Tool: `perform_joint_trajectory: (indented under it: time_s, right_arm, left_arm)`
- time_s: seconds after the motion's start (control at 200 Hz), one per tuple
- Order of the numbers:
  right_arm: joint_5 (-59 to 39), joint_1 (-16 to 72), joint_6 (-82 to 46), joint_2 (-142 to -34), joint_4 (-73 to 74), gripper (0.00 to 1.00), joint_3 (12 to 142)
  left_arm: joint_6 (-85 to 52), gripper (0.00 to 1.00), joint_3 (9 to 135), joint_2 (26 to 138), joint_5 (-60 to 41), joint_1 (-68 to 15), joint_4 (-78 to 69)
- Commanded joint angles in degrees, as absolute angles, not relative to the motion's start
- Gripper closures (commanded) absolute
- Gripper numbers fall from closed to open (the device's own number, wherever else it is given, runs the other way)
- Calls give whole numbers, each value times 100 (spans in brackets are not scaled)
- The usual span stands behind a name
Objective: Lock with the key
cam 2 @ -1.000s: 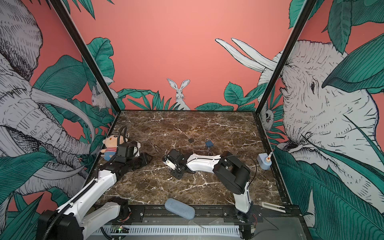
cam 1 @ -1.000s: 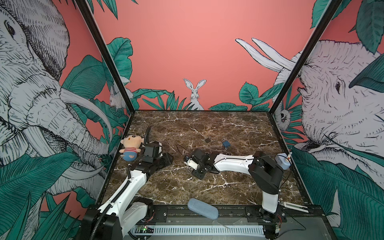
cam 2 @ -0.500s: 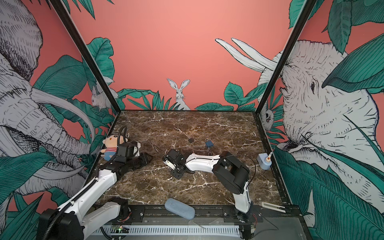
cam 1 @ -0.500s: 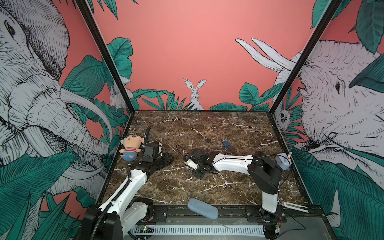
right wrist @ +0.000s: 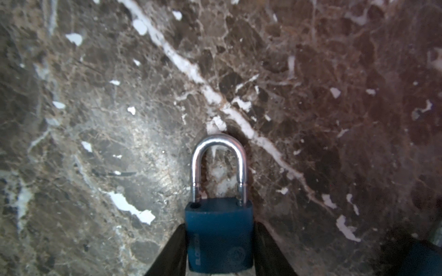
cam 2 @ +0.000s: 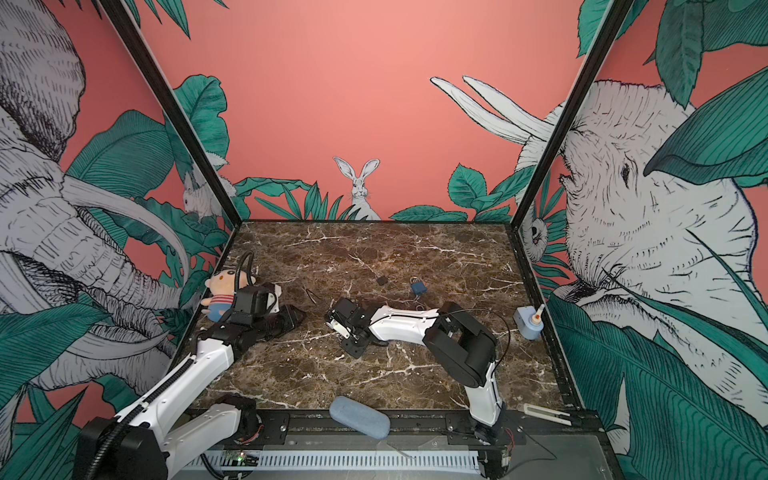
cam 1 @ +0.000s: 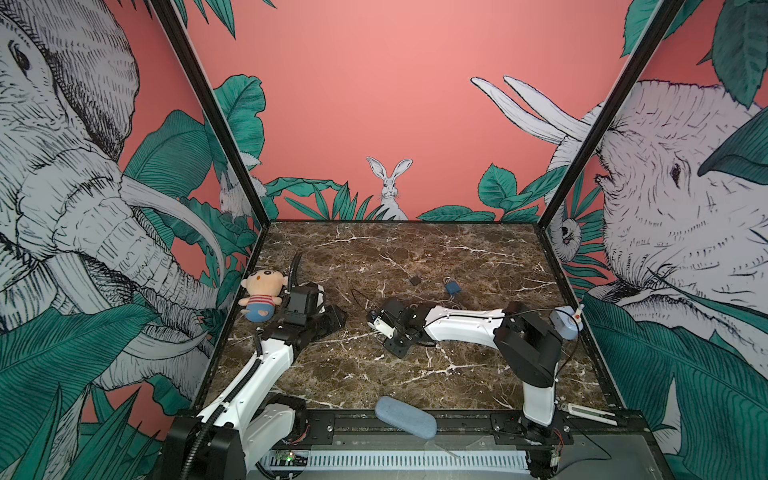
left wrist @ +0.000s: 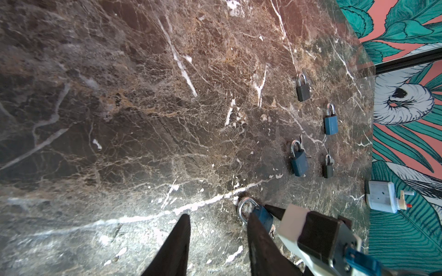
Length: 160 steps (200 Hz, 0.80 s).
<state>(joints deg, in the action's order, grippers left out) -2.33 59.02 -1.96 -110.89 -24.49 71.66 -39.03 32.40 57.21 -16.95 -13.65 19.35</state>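
A blue padlock (right wrist: 220, 236) with a silver shackle lies flat on the marble table (cam 1: 374, 374) near the middle. My right gripper (right wrist: 220, 225) is shut on its body, one dark finger pressed to each side. One shackle leg sits just above its hole in the body. In the left wrist view the same padlock (left wrist: 263, 215) shows just behind one finger of my left gripper (left wrist: 218, 229), which stands open over bare marble with nothing between its fingers. In both top views the two grippers (cam 1: 343, 318) (cam 1: 372, 322) nearly meet tip to tip. The key is hidden.
Several other padlocks, such as a blue one (left wrist: 331, 124) and a dark one (left wrist: 303, 89), lie further back. A plush doll (cam 1: 262, 297) sits at the left wall. A blue and white device (cam 1: 565, 323) stands at the right wall. A grey-blue pouch (cam 1: 405, 415) rests on the front rail.
The right gripper's fingers have closed in onto the blue padlock's body. Neither arm has visibly shifted, and the left gripper stays as open as before.
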Motion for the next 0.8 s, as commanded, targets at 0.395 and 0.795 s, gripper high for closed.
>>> perform_joint_trajectory:
  time_s: [0.395, 0.795]
  right_arm:
    - [-199, 5934, -370, -10637, -2418, 88, 7237]
    - [-423, 5797, -417, -9872, -2508, 90, 7477]
  left_arm:
    - [-3637, 66, 3212, 5832, -2413, -1308, 1582]
    - [-3679, 57, 3402, 6068, -3705, -1319, 906]
